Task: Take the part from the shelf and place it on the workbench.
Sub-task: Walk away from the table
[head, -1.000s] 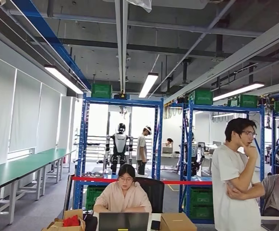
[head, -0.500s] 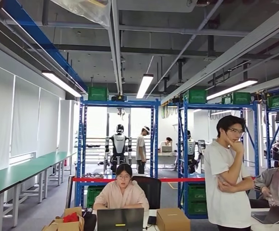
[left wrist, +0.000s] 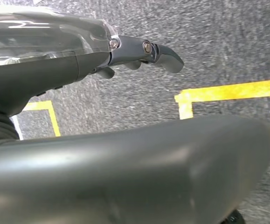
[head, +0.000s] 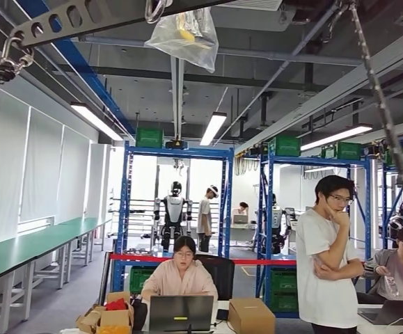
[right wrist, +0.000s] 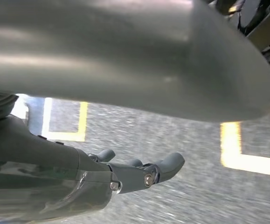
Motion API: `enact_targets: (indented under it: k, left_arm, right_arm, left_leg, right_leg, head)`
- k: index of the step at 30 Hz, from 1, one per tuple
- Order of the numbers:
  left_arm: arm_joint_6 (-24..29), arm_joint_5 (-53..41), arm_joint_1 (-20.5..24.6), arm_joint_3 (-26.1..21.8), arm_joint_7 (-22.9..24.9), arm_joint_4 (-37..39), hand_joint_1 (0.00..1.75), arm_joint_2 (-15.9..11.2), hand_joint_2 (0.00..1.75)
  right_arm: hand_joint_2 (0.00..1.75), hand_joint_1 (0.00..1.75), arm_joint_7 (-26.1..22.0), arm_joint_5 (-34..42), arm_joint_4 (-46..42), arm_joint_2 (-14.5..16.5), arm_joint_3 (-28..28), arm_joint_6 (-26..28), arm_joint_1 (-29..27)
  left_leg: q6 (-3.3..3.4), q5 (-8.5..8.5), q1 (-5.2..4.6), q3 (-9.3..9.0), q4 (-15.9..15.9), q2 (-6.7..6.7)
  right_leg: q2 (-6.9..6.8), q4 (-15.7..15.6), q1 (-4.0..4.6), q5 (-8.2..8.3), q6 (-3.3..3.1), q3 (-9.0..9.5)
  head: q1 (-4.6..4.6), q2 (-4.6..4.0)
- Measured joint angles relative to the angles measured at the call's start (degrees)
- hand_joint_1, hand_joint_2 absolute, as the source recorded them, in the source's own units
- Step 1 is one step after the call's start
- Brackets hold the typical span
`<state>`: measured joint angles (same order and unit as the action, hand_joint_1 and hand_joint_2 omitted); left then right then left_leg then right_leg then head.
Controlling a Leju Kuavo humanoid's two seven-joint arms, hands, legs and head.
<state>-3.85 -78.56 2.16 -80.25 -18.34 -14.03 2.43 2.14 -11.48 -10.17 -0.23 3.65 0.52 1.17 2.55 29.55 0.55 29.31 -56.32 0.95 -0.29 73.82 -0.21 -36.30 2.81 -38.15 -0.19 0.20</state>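
While both hands hang, distant blue shelf [head: 175,209].

— Any writing to read on the cardboard boxes [head: 251,314] or the green crates [head: 149,137]?
— None legible; they are too far and too small.
— On the laptop [head: 180,313] lid?
— A small mark, unreadable.
— The floor?
— Yellow tape lines [left wrist: 228,91], no words.

An industrial robotics lab or workshop: tall blue steel shelving racks [head: 177,209] carrying green plastic crates [head: 149,137], long green-topped benches [head: 36,240] along the wall, another silver-and-black humanoid robot [head: 174,212], exposed ceiling pipes, and grey floor [left wrist: 231,42] with yellow tape lines [left wrist: 228,91].
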Motion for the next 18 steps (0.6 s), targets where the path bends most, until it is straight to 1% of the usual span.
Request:
enact_targets:
  k: [1,2,3,4,5,6,7,8,9,10,11,12,13,14,15,16,17,18]
  left_arm:
    - [0.0,-0.06,0.04,-0.08,0.01,0.0,0.0,0.0,0.0]
    - [0.0,-0.1,0.07,-0.14,0.01,0.0,0.0,0.0,0.0]
    - [0.0,-0.16,0.1,-0.19,0.02,0.0,0.0,0.01,0.0]
    - [-0.01,-0.22,0.14,-0.22,0.02,0.0,0.0,0.03,0.0]
    - [-0.01,-0.27,0.18,-0.23,0.02,0.0,0.0,0.06,0.0]
    - [-0.03,-0.35,0.25,-0.24,0.03,0.0,0.0,0.09,0.0]
    - [-0.05,-0.43,0.31,-0.25,0.04,0.0,0.0,0.1,0.0]
    - [-0.07,-0.51,0.34,-0.27,0.05,0.0,0.0,0.11,0.0]
    - [-0.1,-0.59,0.33,-0.28,0.07,0.0,0.0,0.11,0.0]
    - [-0.14,-0.63,0.28,-0.29,0.09,0.0,0.0,0.15,0.0]
    - [-0.19,-0.67,0.21,-0.29,0.11,0.0,0.0,0.21,0.0]
    - [-0.25,-0.69,0.17,-0.29,0.13,0.0,0.0,0.29,0.0]
    - [-0.31,-0.73,0.17,-0.29,0.14,0.0,0.0,0.39,0.0]
    - [-0.35,-0.77,0.18,-0.28,0.18,0.0,0.0,0.45,0.0]
    - [-0.37,-0.79,0.2,-0.28,0.23,0.0,0.0,0.5,0.0]
    - [-0.38,-0.81,0.23,-0.28,0.29,0.0,0.0,0.52,0.0]
    - [-0.39,-0.82,0.29,-0.27,0.34,0.0,0.0,0.54,0.0]
    - [-0.42,-0.82,0.39,-0.27,0.37,0.0,0.0,0.55,0.0]
  right_arm:
    - [0.0,0.0,0.72,0.11,0.02,0.03,-0.02,-0.12,0.01]
    - [0.0,0.0,1.37,0.21,0.03,0.07,-0.03,-0.25,0.03]
    - [0.0,0.0,1.91,0.28,0.02,0.1,-0.03,-0.38,0.11]
    - [0.0,0.0,2.31,0.32,0.02,0.12,-0.02,-0.5,0.23]
    - [0.0,0.0,2.59,0.31,0.03,0.12,-0.02,-0.57,0.34]
    - [0.0,0.0,2.75,0.28,0.05,0.12,-0.02,-0.62,0.44]
    - [0.0,0.0,2.87,0.24,0.08,0.12,-0.02,-0.67,0.51]
    - [0.0,0.0,2.97,0.19,0.14,0.13,-0.02,-0.7,0.53]
    - [0.0,0.0,3.03,0.13,0.18,0.13,-0.03,-0.73,0.58]
    - [0.0,0.0,3.08,0.06,0.22,0.14,-0.04,-0.73,0.58]
    - [0.0,0.0,3.11,-0.02,0.26,0.14,-0.06,-0.74,0.54]
    - [0.0,0.0,3.14,-0.09,0.27,0.14,-0.08,-0.74,0.46]
    - [0.0,0.0,3.16,-0.13,0.28,0.14,-0.1,-0.74,0.36]
    - [0.0,0.0,3.19,-0.16,0.28,0.14,-0.12,-0.74,0.31]
    - [0.0,0.0,3.19,-0.16,0.28,0.14,-0.13,-0.74,0.3]
    - [0.0,0.0,3.2,-0.1,0.28,0.14,-0.13,-0.74,0.33]
    - [0.0,0.0,3.21,-0.01,0.27,0.14,-0.13,-0.74,0.38]
    - [0.0,0.0,3.23,0.12,0.26,0.14,-0.12,-0.74,0.43]
  left_leg:
    - [-0.07,-0.59,-0.04,0.79,-0.04,0.04]
    - [-0.17,-1.15,-0.07,1.5,-0.07,0.06]
    - [-0.32,-1.68,-0.09,2.06,-0.09,0.05]
    - [-0.52,-2.14,-0.17,2.49,-0.14,0.04]
    - [-0.78,-2.63,-0.24,2.81,-0.18,0.03]
    - [-1.07,-3.12,-0.27,3.09,-0.21,0.04]
    - [-1.41,-3.65,-0.26,3.41,-0.23,0.06]
    - [-1.73,-3.94,-0.19,3.79,-0.3,0.05]
    - [-2.01,-3.45,-0.11,4.27,-0.67,-0.03]
    - [-2.23,-1.94,-0.06,4.89,-1.8,-0.12]
    - [-2.37,0.56,-0.03,5.68,-3.94,-0.21]
    - [-2.46,3.51,0.0,6.54,-7.02,-0.27]
    - [-2.54,6.09,0.03,7.37,-10.79,-0.28]
    - [-2.62,7.52,0.03,7.87,-14.17,-0.29]
    - [-2.68,7.59,0.03,7.77,-16.3,-0.29]
    - [-2.7,6.46,0.04,6.87,-16.64,-0.29]
    - [-2.69,4.75,0.04,5.07,-14.95,-0.3]
    - [-2.64,3.39,0.06,2.52,-11.75,-0.31]
  right_leg:
    - [0.0,-0.52,-0.06,1.34,0.02,1.47]
    - [0.03,-3.15,-0.09,3.0,-0.1,3.94]
    - [0.12,-7.32,-0.05,4.17,-0.36,7.26]
    - [0.22,-12.32,0.08,4.79,-0.75,10.82]
    - [0.33,-16.56,0.21,4.73,-1.15,13.7]
    - [0.41,-19.37,0.39,4.45,-1.51,15.45]
    - [0.43,-20.83,0.55,4.39,-1.81,16.05]
    - [0.37,-21.19,0.51,4.57,-2.2,15.8]
    - [0.23,-21.28,0.49,5.02,-2.7,15.28]
    - [0.07,-21.35,0.44,5.53,-3.25,14.65]
    - [-0.13,-21.3,0.4,6.09,-3.76,13.89]
    - [-0.29,-21.03,0.52,6.56,-4.09,13.03]
    - [-0.39,-20.68,0.66,7.02,-4.28,12.05]
    - [-0.47,-20.24,0.78,7.49,-4.34,10.99]
    - [-0.51,-19.7,0.87,7.93,-4.37,9.86]
    - [-0.51,-19.06,0.92,8.32,-4.32,8.66]
    - [-0.49,-18.37,0.92,8.63,-4.19,7.5]
    - [-0.46,-17.63,0.91,8.88,-4.03,6.47]
  head:
    - [-0.01,-0.01]
    - [-0.01,-0.01]
    - [0.01,0.0]
    - [0.01,0.01]
    - [0.02,0.01]
    - [0.02,0.02]
    - [0.02,0.02]
    - [0.02,0.02]
    - [0.02,0.03]
    - [0.03,0.02]
    - [0.03,0.01]
    - [0.03,0.01]
    - [0.03,0.0]
    - [0.02,-0.01]
    - [0.02,-0.01]
    - [0.02,-0.01]
    - [0.02,-0.01]
    - [0.02,-0.01]
